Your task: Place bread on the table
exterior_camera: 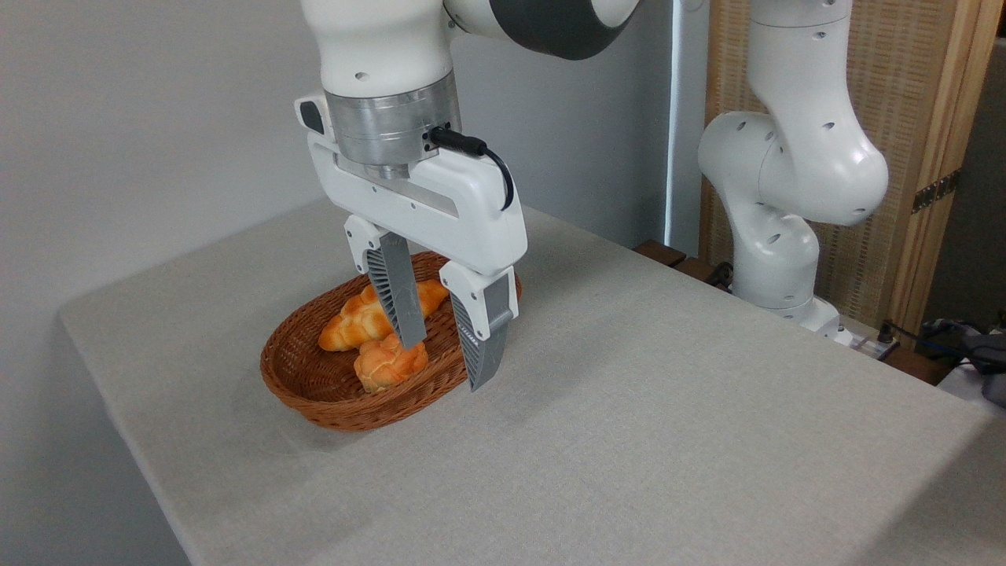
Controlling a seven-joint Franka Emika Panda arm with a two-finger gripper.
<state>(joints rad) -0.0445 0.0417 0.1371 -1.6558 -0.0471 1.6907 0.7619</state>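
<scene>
While over basket (314, 377) w/ bread (387, 365) inside, claw (446, 365) wide apart, nothing betw fingers

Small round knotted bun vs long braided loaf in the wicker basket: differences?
The small round knotted golden-orange bun is compact; the long braided golden loaf is stretched out and clearly longer. The bun sits nearer the camera, the loaf behind it. The open gripper has one finger reaching down at the bun and crossing in front of the loaf. Both are glossy and lie in the brown oval wicker basket.

The arm reaches down with its tool (446, 365) pointing downward, fingers (399, 303) spread apart, seemingly gripping nothing.
</scene>
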